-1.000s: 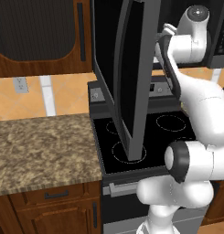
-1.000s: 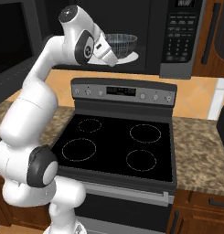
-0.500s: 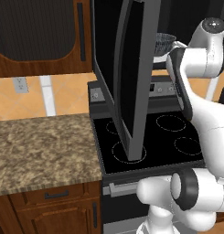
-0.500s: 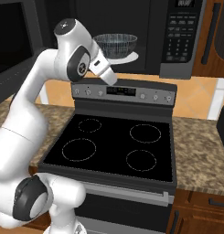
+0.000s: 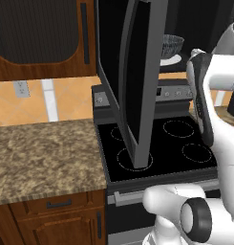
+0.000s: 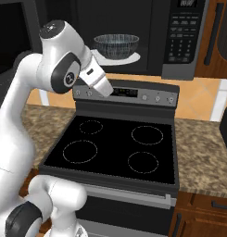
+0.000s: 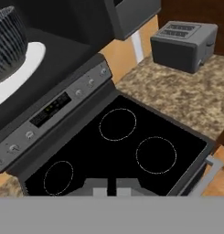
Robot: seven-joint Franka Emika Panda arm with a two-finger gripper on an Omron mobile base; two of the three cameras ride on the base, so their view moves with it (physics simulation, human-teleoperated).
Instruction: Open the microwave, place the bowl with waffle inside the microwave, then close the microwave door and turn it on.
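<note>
The microwave [image 6: 182, 44] stands open, its door [image 5: 137, 81] swung far out to the left over the stove. Inside, the blue-grey streaked bowl [image 6: 116, 45] sits upright on the white turntable plate [image 6: 126, 59]; it also shows at the back in the left base view as the bowl [image 5: 172, 45]. The waffle is hidden inside the bowl. My gripper [image 6: 106, 91] hangs below and in front of the cavity, above the stove's control panel, apart from the bowl. In the hand view the gripper [image 7: 112, 188] is shut with nothing between its tips, and the bowl [image 7: 6, 39] is at the upper left.
A black glass-top stove [image 6: 115, 148] with a grey knob panel [image 6: 133, 93] lies under the microwave. Speckled stone counters flank it [image 5: 47, 153]. A grey toaster [image 7: 184, 43] stands on the right counter. Brown cabinets [image 5: 42, 38] hang to the left.
My hand has pulled back out of the microwave and dropped toward the stove panel, leaving the bowl on the turntable. The jaws have gone from open to shut.
</note>
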